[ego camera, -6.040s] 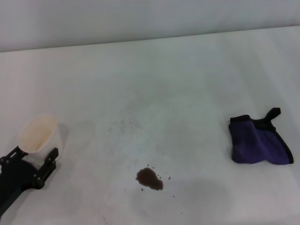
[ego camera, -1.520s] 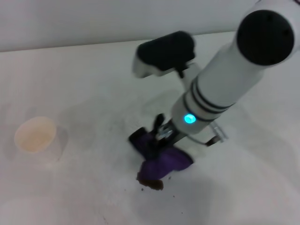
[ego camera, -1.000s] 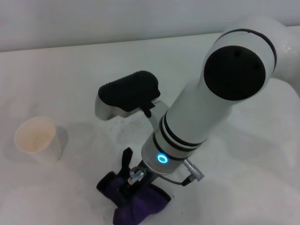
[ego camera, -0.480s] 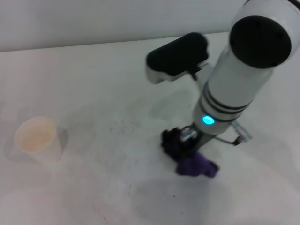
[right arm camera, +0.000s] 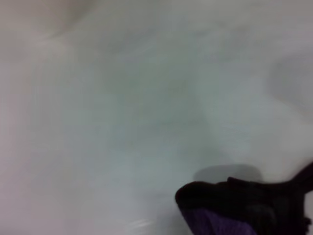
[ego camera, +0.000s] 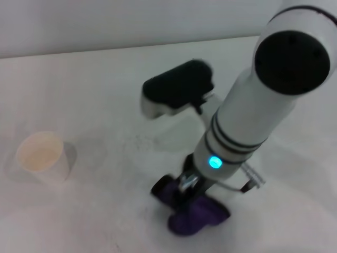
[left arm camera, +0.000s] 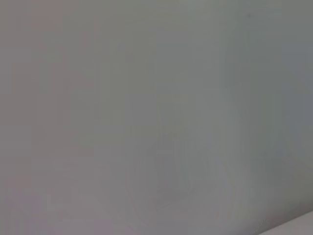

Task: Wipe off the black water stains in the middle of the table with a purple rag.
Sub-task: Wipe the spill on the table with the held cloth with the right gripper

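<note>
1. a white paper cup (ego camera: pixel 42 157) stands apart at the left of the table (ego camera: pixel 105 84); the left arm is out of view.
2. the right gripper (ego camera: pixel 185 194) presses the purple rag (ego camera: pixel 197 216) onto the table's near middle, its claw clamped on the bunched cloth.
3. no black water stains show around the rag, so wiping looks nearly done; whatever lies under the cloth stays hidden.

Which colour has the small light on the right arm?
Cyan-blue; the light shows best in the head view.
</note>
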